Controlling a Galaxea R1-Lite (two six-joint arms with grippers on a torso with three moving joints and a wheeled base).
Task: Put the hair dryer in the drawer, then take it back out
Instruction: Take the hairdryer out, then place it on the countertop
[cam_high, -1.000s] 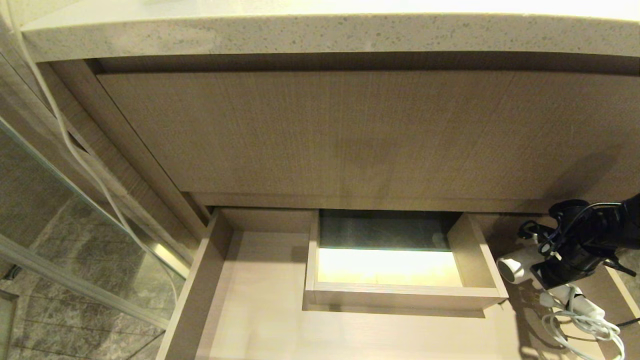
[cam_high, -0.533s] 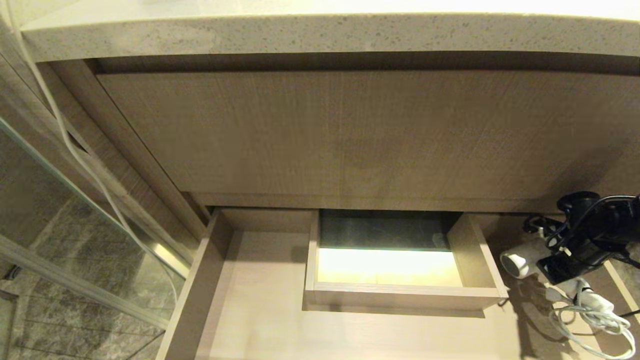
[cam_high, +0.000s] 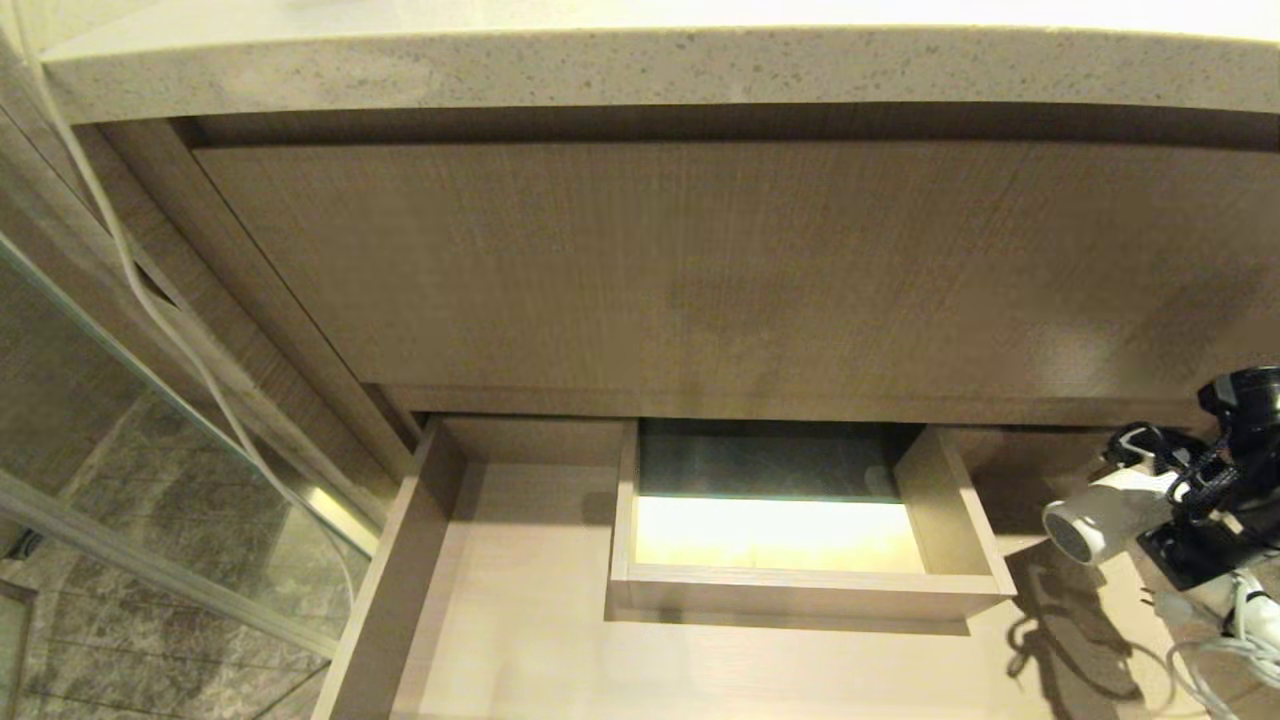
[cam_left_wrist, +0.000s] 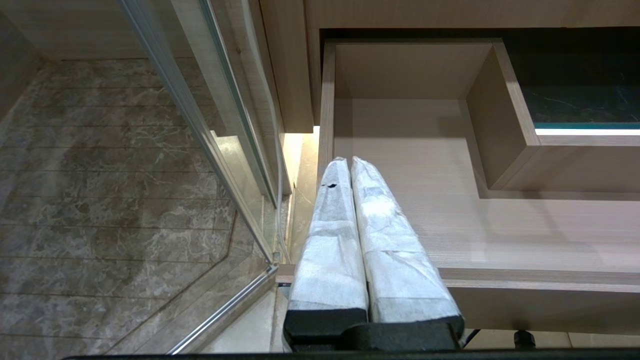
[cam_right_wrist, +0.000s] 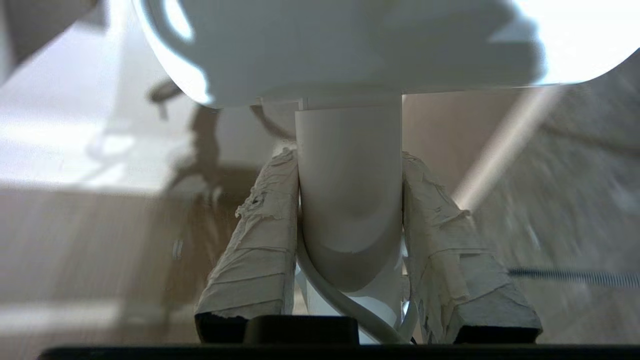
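R gripper (cam_right_wrist: 350, 200) clamped on dryer (cam_high: 1105, 505) handle, held above drawer (cam_high: 520, 640) at its R end, cord hanging. L gripper (cam_left_wrist: 350, 165) closed, parked by drawer's L side. Rec: lift straight, slow; watch cord doesn't snag rim.

Hair dryer (cam_high: 1105, 510) in right gripper (cam_high: 1190, 500) above open drawer (cam_high: 520, 640).

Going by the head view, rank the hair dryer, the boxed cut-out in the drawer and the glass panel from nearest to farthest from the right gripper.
1. The hair dryer: held in the right gripper, at the drawer's right end.
2. The boxed cut-out: mid-drawer, to the gripper's left.
3. The glass panel: far left, beyond the drawer.
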